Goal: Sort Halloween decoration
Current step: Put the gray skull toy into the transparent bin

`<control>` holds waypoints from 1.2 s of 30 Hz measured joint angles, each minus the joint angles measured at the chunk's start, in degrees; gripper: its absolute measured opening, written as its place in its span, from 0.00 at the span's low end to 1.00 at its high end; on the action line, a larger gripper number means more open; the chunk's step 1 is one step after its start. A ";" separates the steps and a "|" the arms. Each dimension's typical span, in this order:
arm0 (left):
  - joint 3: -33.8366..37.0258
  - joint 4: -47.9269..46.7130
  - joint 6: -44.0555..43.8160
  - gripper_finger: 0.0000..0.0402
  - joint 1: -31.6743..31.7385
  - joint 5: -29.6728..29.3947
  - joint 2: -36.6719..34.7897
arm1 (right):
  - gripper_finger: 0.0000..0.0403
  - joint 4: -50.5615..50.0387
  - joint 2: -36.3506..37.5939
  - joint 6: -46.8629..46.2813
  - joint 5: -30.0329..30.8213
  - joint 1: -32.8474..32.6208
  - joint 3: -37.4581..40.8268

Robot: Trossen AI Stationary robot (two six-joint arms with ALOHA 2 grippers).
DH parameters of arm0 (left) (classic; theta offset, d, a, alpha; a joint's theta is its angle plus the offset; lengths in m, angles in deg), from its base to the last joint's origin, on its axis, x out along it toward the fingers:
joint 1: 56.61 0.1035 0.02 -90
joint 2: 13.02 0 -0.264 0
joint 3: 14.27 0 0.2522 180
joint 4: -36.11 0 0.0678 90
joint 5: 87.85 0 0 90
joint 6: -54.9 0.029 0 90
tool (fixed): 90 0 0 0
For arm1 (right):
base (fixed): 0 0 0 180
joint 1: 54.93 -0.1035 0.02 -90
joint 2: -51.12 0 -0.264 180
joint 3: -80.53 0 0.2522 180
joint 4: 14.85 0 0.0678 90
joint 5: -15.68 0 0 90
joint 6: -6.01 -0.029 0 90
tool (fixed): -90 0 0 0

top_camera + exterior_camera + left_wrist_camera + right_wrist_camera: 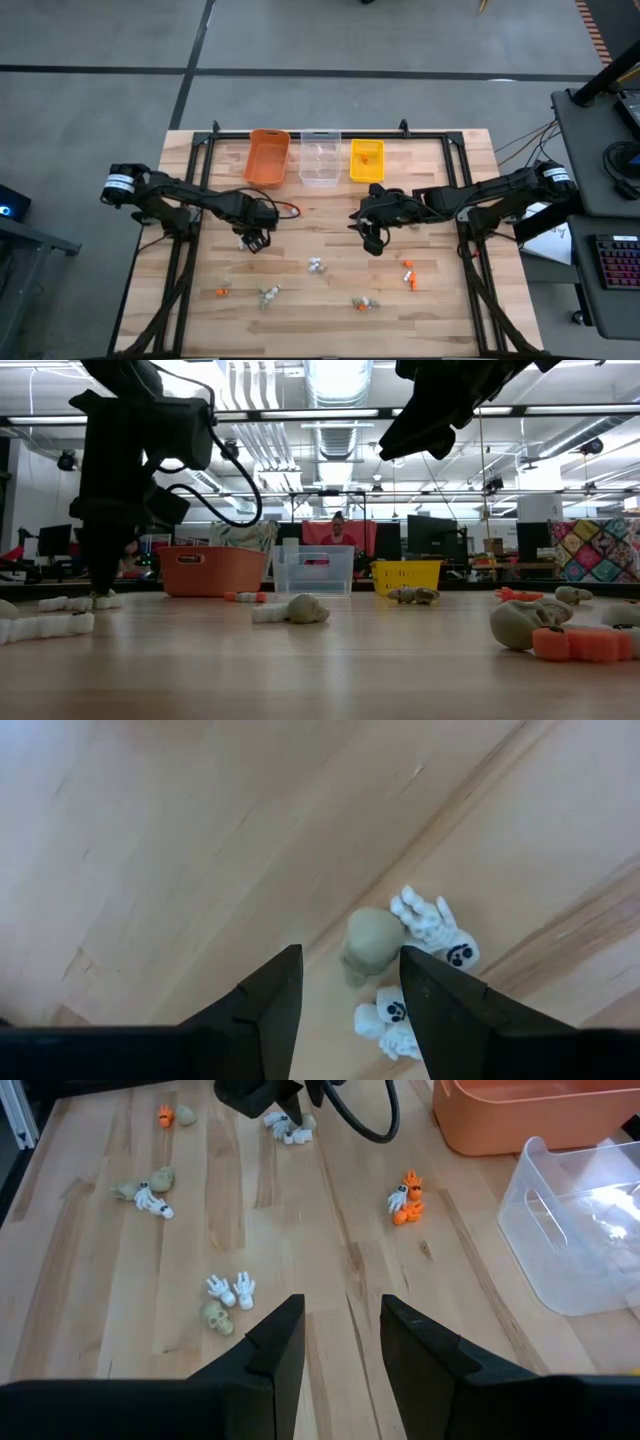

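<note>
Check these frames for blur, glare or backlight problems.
Low view: bright ceiling lights backlight the arms into silhouettes, and the nearest skull is soft. Left wrist view: the grey-tan skull is slightly blurred. High view: even light, no glare on the table.

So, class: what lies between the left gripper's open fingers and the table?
In the left wrist view, a grey-tan skull with two white trinkets beside it, under the left gripper.

- I see the clear bin at the worktop's far edge, holding the middle of a row of three.
- Just left of the clear bin sits the orange bin.
- Just right of the clear bin sits the yellow bin.
- Beyond the clear bin, in the low view, a person shows among monitors.
</note>
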 joint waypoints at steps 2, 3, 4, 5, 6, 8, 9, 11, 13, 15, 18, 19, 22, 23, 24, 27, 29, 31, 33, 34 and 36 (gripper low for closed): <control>0.03 0.21 -0.10 0.38 0.00 0.00 0.00 | 0.30 0.02 0.00 0.00 0.00 0.00 -0.01; 0.03 0.59 -0.11 0.38 0.00 0.00 0.00 | 0.30 0.02 0.00 0.00 0.00 0.00 0.01; 0.03 1.01 -0.12 0.38 0.00 0.00 0.00 | 0.30 0.02 0.00 0.00 0.00 0.00 -0.02; 0.03 1.39 -0.12 0.37 0.00 0.00 0.00 | 0.30 0.02 0.00 0.00 0.00 0.00 0.00; 0.03 1.69 -0.10 0.37 0.00 0.00 0.00 | 0.30 0.02 0.00 0.00 0.00 0.00 -0.01; 0.03 2.48 0.16 0.35 0.00 0.01 0.00 | 0.30 0.02 0.00 0.00 0.00 0.00 -0.02; 0.03 2.88 0.21 0.35 0.00 0.00 0.00 | 0.30 0.02 0.00 -0.02 0.00 0.00 -0.02; 0.04 2.85 0.23 0.33 0.00 0.02 0.00 | 0.30 0.02 0.00 -0.46 0.00 0.00 0.00; 0.09 2.92 0.25 0.32 0.00 0.02 0.00 | 0.30 0.02 0.00 -0.57 0.00 0.00 -0.02; 0.36 2.87 0.23 0.32 0.00 0.02 -0.02 | 0.30 0.01 0.00 -0.57 0.00 0.00 0.00; 1.03 2.90 0.10 0.31 0.00 0.04 -0.02 | 0.30 0.00 -0.02 -0.55 0.00 0.00 0.01; 1.31 2.89 -0.04 0.31 0.00 0.07 -0.02 | 0.30 0.00 -0.02 -0.55 0.00 0.00 0.01; 2.25 2.97 -0.67 0.31 0.00 0.07 -0.04 | 0.30 0.01 -0.02 -0.52 0.00 0.01 -0.01; 2.57 3.14 -0.85 0.31 0.00 0.07 -0.04 | 0.30 0.01 -0.02 -0.50 0.00 0.00 -0.01; 2.93 3.44 -1.01 0.31 0.00 0.07 -0.04 | 0.30 0.00 -0.02 -0.50 0.00 0.00 0.00; 3.74 3.96 -1.30 0.31 0.00 0.09 -0.04 | 0.30 0.02 -0.02 -0.44 0.00 0.00 -0.02; 3.91 4.10 -1.46 0.31 0.00 0.13 -0.04 | 0.30 0.02 -0.02 -0.44 0.00 0.01 -0.01; 3.97 4.20 -1.46 0.30 0.00 0.18 -0.04 | 0.30 0.02 -0.02 -0.44 0.00 0.00 0.01; 3.97 4.31 -1.46 0.28 0.00 0.22 -0.06 | 0.30 0.02 -0.02 -0.44 0.00 0.00 0.00; 3.97 4.34 -1.46 0.27 0.00 0.24 -0.04 | 0.30 0.03 -0.02 -0.44 0.00 0.00 -0.02; 3.93 4.36 -1.46 0.23 0.00 0.24 -0.07 | 0.30 0.04 -0.02 -0.44 0.00 0.01 0.01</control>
